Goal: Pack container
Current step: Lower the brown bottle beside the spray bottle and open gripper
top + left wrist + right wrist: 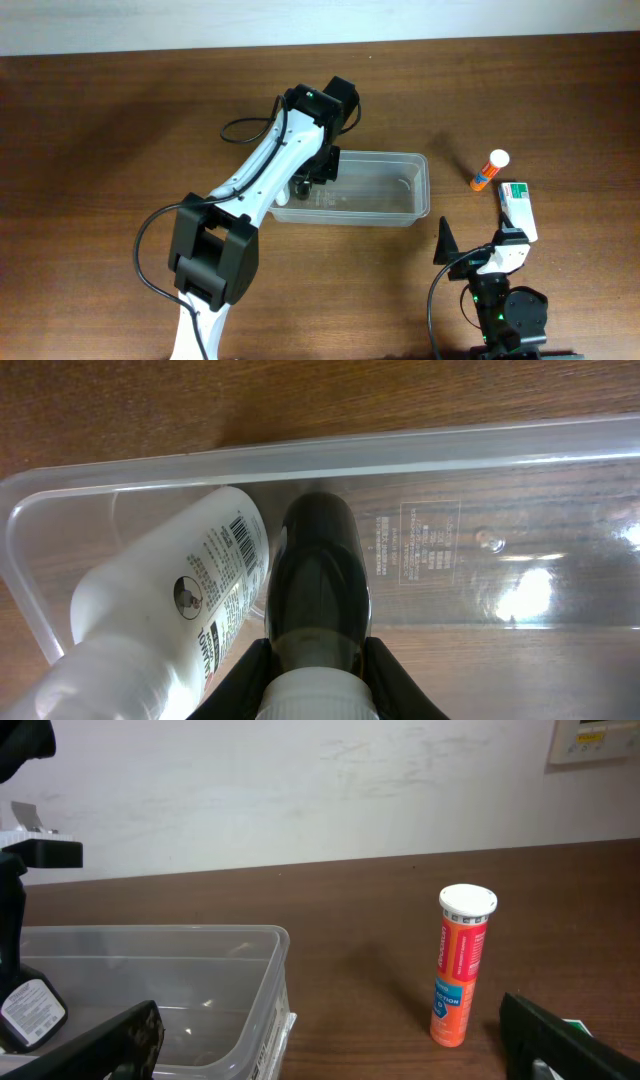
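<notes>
left gripper clenched on dark glossy white-capped bottle inside clear rectangular plastic container, white labelled bottle at its 9 o'clock, right gripper spread wide, empty

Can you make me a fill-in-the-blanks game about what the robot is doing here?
1. The left gripper is shut on a dark ____ with a white cap.
2. A white bottle lies inside the clear ____.
3. The orange tube stands upright on the ____, outside the container.
4. The right gripper holds nothing; it is ____.

Missing words: bottle; container; table; open
</notes>
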Motion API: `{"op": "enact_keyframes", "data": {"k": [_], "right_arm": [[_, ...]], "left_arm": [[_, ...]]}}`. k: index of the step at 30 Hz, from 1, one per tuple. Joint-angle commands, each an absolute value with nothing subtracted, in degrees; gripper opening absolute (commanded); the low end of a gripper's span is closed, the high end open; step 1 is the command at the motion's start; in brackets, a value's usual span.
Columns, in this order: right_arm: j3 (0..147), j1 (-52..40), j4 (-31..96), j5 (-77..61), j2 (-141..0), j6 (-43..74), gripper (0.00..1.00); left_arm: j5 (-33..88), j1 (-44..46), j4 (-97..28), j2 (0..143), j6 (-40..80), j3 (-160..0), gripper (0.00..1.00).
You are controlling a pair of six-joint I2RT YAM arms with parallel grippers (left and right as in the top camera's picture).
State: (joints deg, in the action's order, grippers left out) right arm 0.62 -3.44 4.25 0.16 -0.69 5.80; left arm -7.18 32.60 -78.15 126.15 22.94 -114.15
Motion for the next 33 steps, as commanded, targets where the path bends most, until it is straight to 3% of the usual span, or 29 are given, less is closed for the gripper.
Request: {"op": "enact_keyframes", "data": {"k": [1,2,9,22,33], "right_arm": [[0.3,-3.7,4.6,0.7,-0.5,5.5,0.98],[0.3,-3.7,4.6,0.7,-0.5,5.5,0.98],[0.3,-3.7,4.6,0.7,-0.5,5.5,0.98],[0.3,-3.7,4.6,0.7,-0.5,5.5,0.98],[0.3,-3.7,4.6,0.7,-0.5,5.6,0.98]], "left_arm": [[-8.4,32.4,-78.1,126.6,23.7,-114.0,0.18],[-8.4,32.4,-78.3,126.6,23.7,-114.0,0.26],[-8.4,32.4,-78.8,126.6,23.7,-114.0,0.48],[-9.5,32.4,-78.6,126.6,22.8,-115.9,0.50],[-9.4,29.2,-81.1,126.5,22.2,-134.2,0.50]]}}
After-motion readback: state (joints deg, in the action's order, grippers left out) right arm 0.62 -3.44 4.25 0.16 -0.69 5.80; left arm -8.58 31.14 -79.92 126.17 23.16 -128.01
